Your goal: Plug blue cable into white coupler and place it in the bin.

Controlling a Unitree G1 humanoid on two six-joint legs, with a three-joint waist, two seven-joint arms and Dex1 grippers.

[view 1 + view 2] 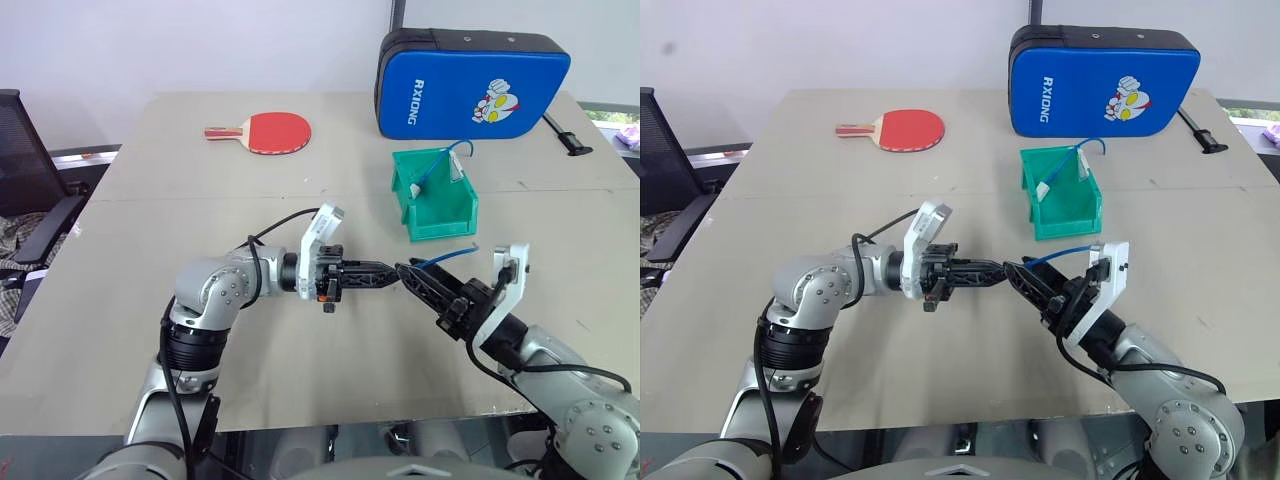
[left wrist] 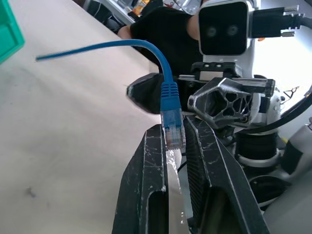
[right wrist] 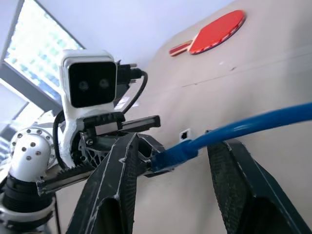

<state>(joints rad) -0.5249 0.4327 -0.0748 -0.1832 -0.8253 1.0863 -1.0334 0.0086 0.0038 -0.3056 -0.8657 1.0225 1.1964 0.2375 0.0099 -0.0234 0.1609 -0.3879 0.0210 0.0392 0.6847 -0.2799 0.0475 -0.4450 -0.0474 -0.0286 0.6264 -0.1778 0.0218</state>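
Above table (image 1: 120, 300), pincers tip to tip.

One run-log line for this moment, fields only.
left hand: shut on clear plug of thin blue cable | right hand: fingers either side of cable | small green plastic bin: another blue cable inside

Two blue cables (image 1: 447, 257), one green bin (image 1: 436, 222), one paddle (image 1: 262, 132), one blue pad (image 1: 470, 84).

Bright even daylight, blown-out wrist backgrounds
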